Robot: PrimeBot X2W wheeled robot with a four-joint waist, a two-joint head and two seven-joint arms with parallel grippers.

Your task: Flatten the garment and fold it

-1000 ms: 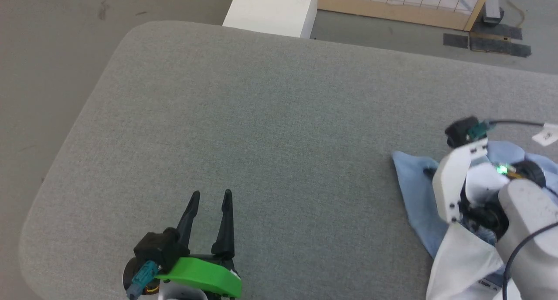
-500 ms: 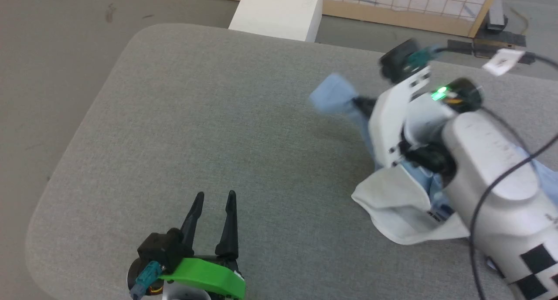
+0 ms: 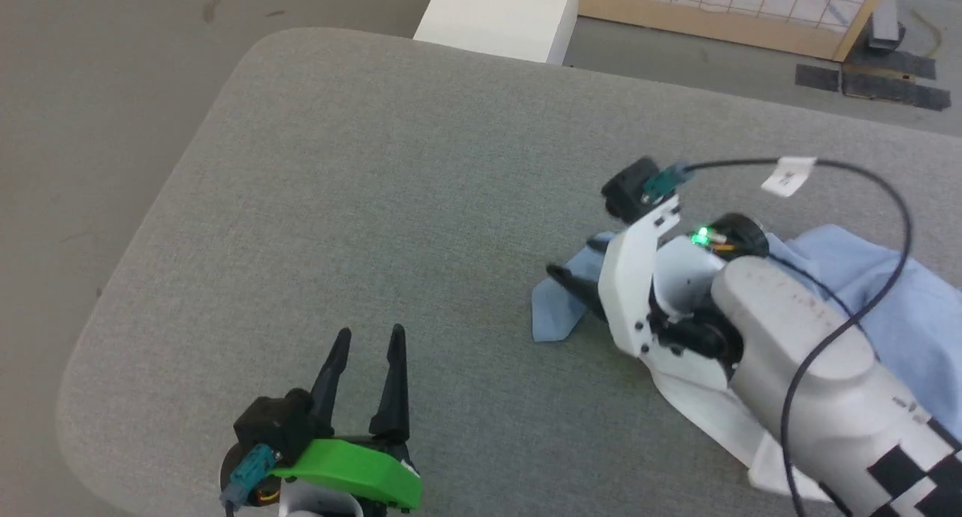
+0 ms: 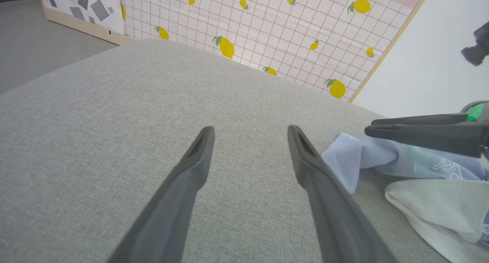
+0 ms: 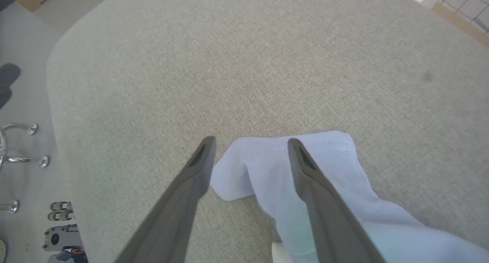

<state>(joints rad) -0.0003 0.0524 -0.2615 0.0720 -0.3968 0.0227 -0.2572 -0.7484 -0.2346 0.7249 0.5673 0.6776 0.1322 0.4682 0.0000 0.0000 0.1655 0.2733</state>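
1. Polo shirt (image 3: 917, 329) lies bunched at the right side of the table (image 3: 376, 164). One sleeve (image 5: 336, 159) reaches toward the table's middle and the white collar (image 4: 439, 202) is crumpled toward the near edge, so treat it as not yet flat.
2. Your right gripper (image 5: 250, 144) stands with its jaws apart over that sleeve, clamping nothing. Lift it straight up so that a finger does not drag the cuff along.
3. Your left gripper (image 3: 368, 333) is spread wide and empty, low by the table's near edge and well apart from the cloth. Bring it across to help.
4. Take two well-separated points, one per gripper. I judge the shoulders or the hem corners best, and you should pinch a single layer only.
5. Pull those points apart and draw the polo shirt onto the open middle of the table, with the chest logo (image 4: 445, 165) facing up, before you attempt any fold.
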